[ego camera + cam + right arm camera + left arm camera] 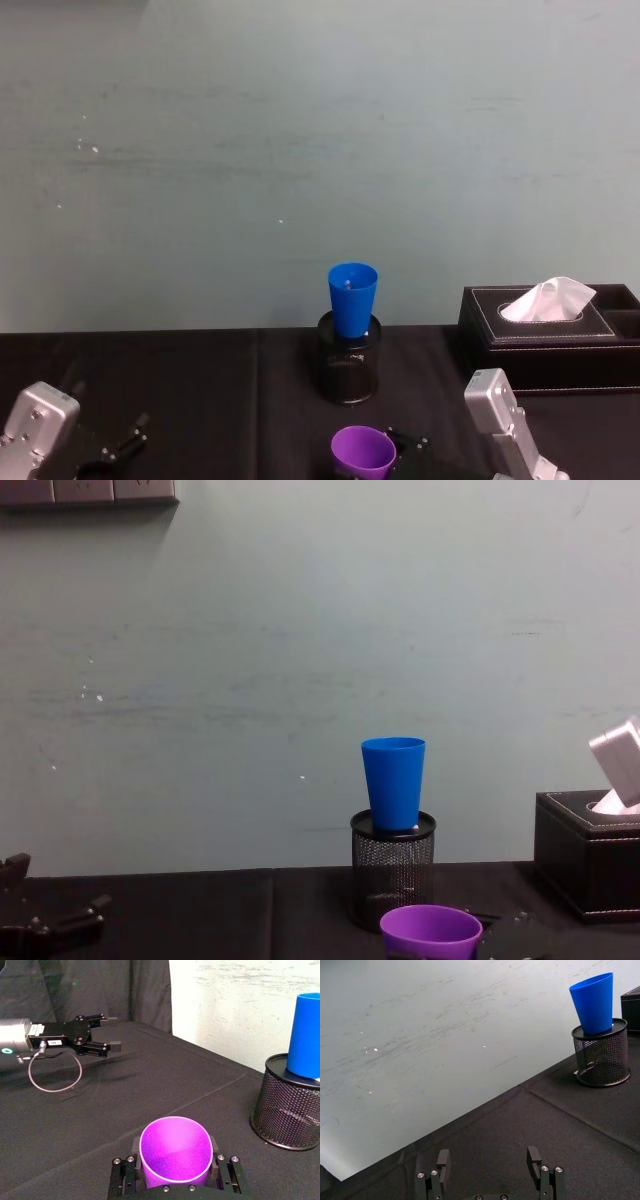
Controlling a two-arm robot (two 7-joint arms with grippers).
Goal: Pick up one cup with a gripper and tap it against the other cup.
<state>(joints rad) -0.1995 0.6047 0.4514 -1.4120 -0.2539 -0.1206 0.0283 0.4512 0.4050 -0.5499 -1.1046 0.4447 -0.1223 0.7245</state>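
Short of the pen holder [289, 1110], the right gripper [175, 1172] is holding the purple cup [175, 1152] between its fingers. Tapping well is requiring a level lift toward the blue cup [306, 1035], seated on that upturned holder, contacting its wall gently. Well left of the holder, the left gripper [490, 1162] is idling, fingers wide.

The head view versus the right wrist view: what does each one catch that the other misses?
Head view alone: the tissue box at the table's right.

Right wrist view alone: the right gripper shut on the purple cup, its fingers against the cup's sides.

Both: the blue cup standing on the upturned mesh pen holder, the left gripper and the black tablecloth.
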